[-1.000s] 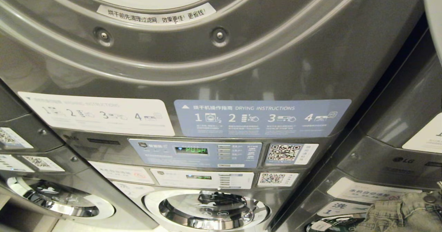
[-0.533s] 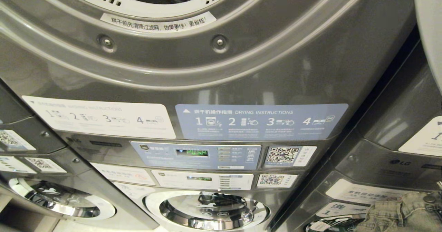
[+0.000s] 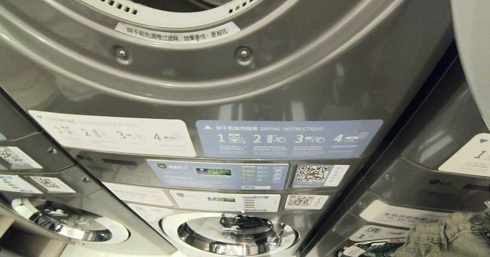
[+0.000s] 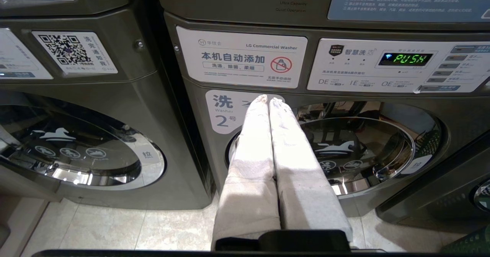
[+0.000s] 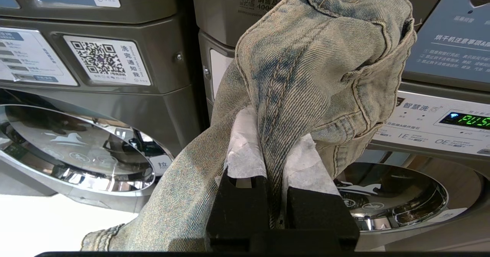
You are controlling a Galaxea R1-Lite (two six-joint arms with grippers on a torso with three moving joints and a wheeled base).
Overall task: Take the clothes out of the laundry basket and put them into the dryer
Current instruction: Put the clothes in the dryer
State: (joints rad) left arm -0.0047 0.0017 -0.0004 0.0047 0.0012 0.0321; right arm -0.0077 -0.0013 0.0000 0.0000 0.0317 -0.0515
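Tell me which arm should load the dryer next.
Right. The right gripper is shut on the jeans, which also show at the lower right under the open dryer. The left gripper is shut and empty, facing a washer door.

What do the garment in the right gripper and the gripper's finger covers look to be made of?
Garment: washed, faded denim, judging by the twill weave, heavy seams and a rivet.
Finger covers on the right gripper: apparently white cloth or paper-like wrap, matte, with frayed edges; which one is unclear.
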